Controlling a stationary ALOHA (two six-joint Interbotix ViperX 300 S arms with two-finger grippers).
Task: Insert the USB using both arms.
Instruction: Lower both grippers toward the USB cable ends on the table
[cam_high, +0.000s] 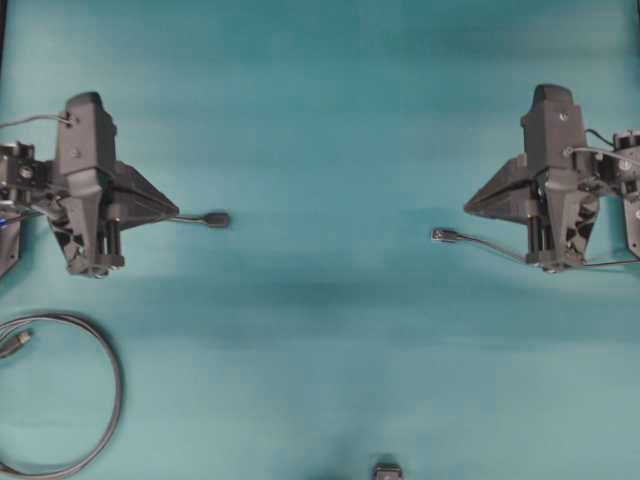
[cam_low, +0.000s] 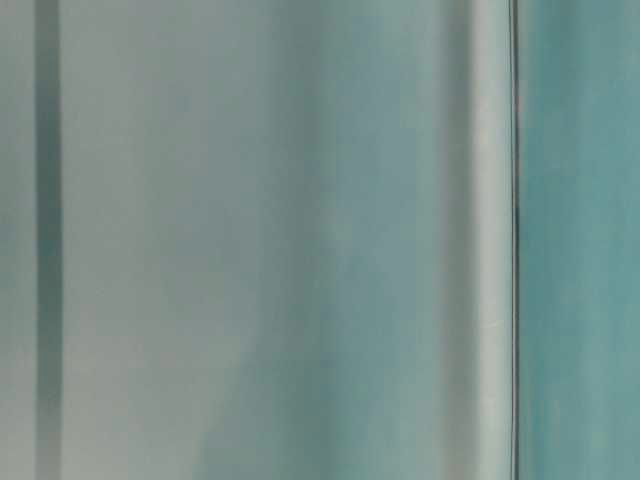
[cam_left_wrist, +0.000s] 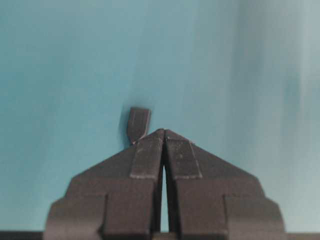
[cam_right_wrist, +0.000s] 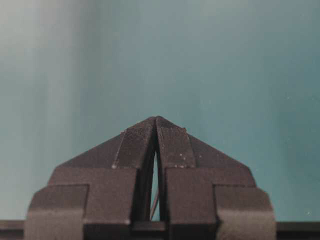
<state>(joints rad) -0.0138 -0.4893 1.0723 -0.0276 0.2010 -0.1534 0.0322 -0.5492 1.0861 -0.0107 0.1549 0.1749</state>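
The USB (cam_high: 443, 236), a small silvery plug on a thin dark cable, lies on the teal table, just in front of and below the tip of my right gripper (cam_high: 467, 208). Its cable runs under that gripper and shows through the finger gap in the right wrist view (cam_right_wrist: 155, 202). My right gripper (cam_right_wrist: 156, 118) is shut with nothing between its fingertips; the plug itself is out of that view. The black socket end (cam_high: 215, 220) lies just beyond the tip of my left gripper (cam_high: 176, 214). In the left wrist view it (cam_left_wrist: 138, 123) sits slightly left of my shut left gripper (cam_left_wrist: 164, 131).
A thicker looped cable (cam_high: 112, 385) with a gold tip (cam_high: 15, 340) lies at the front left. A small dark object (cam_high: 387, 470) sits at the front edge. The table-level view is a blur of grey and teal.
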